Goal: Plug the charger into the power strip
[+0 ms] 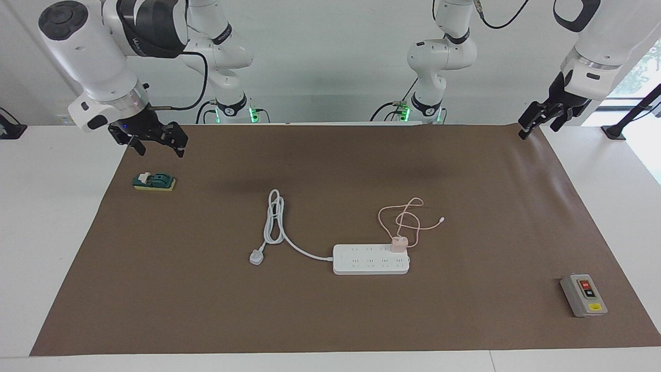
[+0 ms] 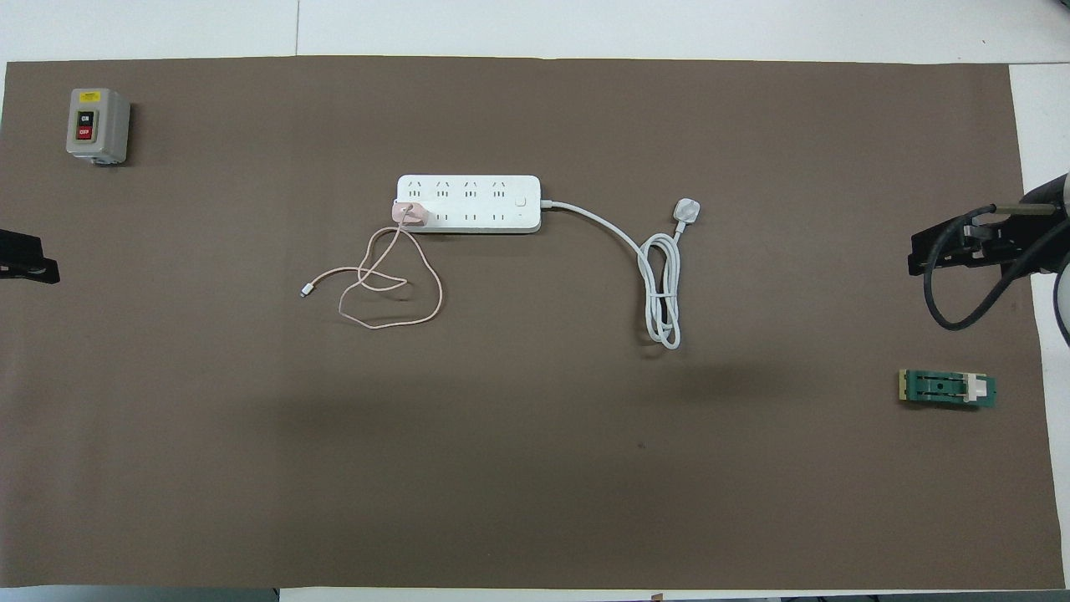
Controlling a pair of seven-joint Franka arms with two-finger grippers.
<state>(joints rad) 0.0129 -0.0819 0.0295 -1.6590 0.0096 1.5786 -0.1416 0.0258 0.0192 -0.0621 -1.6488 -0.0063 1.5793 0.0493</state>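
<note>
Your right end effector (image 1: 155, 143) hangs in the air with its fingers spread wide and nothing between them, over the brown mat (image 1: 465, 330) about halfway along its edge at the right arm's end. Just beneath it on the mat sits a small green and yellow block (image 1: 154, 182) with a white piece on top; you can't tell what that part is.

Your left end effector (image 1: 537, 118) is up over the mat's edge at the left arm's end, about halfway along it, empty, its fingers apart as far as you can see. From overhead it is cut off by the frame edge, and only a black tip (image 2: 25, 261) shows.

The power strip (image 1: 371, 259) lies flat in the middle of the mat. The charger (image 1: 398, 243) stands on it, seated at the end socket toward the left arm's end, in the row nearer the robots. You can't see its prongs. Its thin pink cable (image 1: 408, 217) loops loosely on the mat, nearer the robots than the strip. The strip's white cord (image 1: 276, 222) runs toward the right arm's end and folds into a bundle, with its plug (image 1: 256, 257) lying loose on the mat.

Near the mat's corner farthest from the robots at the left arm's end sits a grey switch box (image 2: 98, 125). Its buttons read ON and OFF from overhead; the yellow label is too small to read.
</note>
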